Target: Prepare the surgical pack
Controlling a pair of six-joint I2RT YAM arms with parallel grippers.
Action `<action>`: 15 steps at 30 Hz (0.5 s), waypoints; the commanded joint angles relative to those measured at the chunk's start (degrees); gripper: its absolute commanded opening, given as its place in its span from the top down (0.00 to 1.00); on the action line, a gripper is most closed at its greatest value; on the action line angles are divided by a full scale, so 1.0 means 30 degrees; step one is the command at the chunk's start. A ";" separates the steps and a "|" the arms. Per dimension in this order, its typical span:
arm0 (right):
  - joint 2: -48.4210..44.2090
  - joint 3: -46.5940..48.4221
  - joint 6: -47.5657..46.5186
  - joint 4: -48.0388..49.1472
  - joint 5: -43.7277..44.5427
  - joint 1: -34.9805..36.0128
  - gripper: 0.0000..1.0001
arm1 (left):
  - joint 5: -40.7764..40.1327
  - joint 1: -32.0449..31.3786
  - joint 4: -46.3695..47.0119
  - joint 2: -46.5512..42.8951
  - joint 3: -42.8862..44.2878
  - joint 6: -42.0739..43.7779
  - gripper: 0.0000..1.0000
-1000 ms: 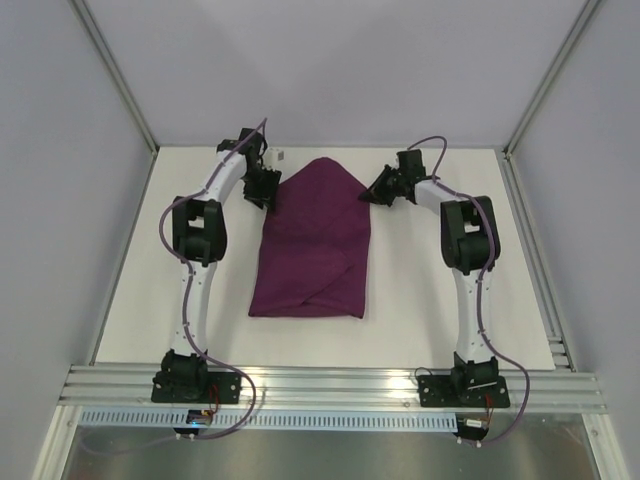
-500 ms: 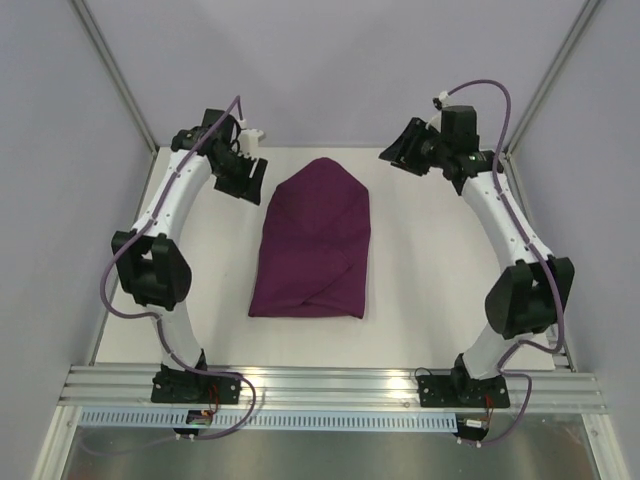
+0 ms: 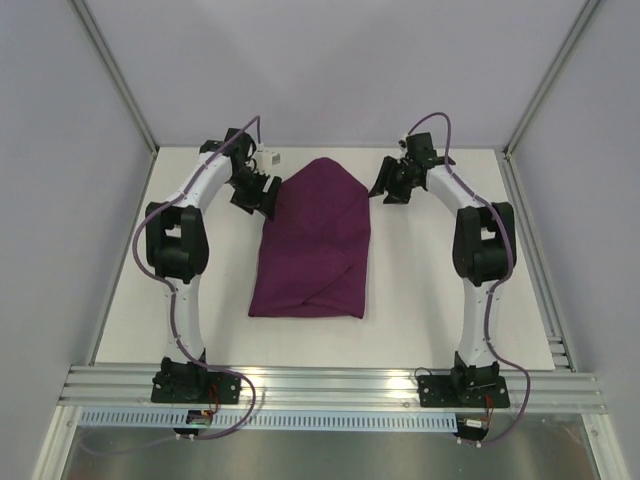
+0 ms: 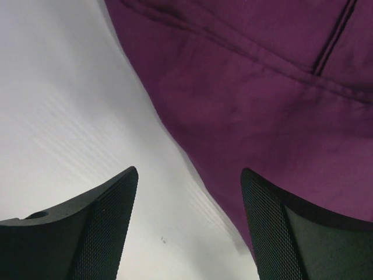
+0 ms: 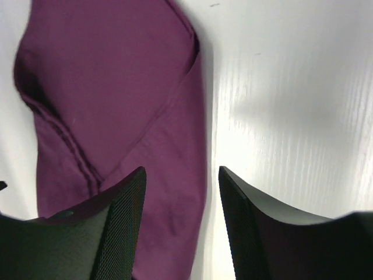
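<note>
The folded cloth [image 3: 315,240] lies on the bench [image 3: 420,300]. Left hand [image 4: 189,170] at its 10 o'clock edge, right hand [image 5: 181,168] at 2 o'clock, both open, holding nothing.

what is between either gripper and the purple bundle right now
Nothing visible. The left gripper hangs open over the far left edge of the purple bundle, the right gripper open over its far right edge; only bare table lies beside them.

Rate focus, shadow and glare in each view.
Top external: evenly lit, sharp, the purple cloth bundle casting little shadow. Left wrist: seams sharp, faint shadow on the table along the bundle's edge. Right wrist: soft glare on the table.
</note>
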 commanded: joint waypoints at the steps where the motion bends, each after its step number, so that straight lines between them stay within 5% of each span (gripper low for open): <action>1: 0.1815 0.3102 -0.0707 -0.0982 -0.0455 -0.0104 0.44 | 0.2055 0.0036 0.1964 0.0708 0.1369 -0.1526 0.20; 6: 0.5445 0.5009 -0.0824 -0.1307 -0.0367 -0.0075 0.45 | 0.1562 0.0037 0.3813 0.3110 0.1777 -0.3315 0.23; 15: 0.7592 0.6331 0.0463 0.0100 -0.1833 -0.0133 0.54 | -0.0697 0.0037 0.4516 0.5662 0.4827 -0.4284 0.25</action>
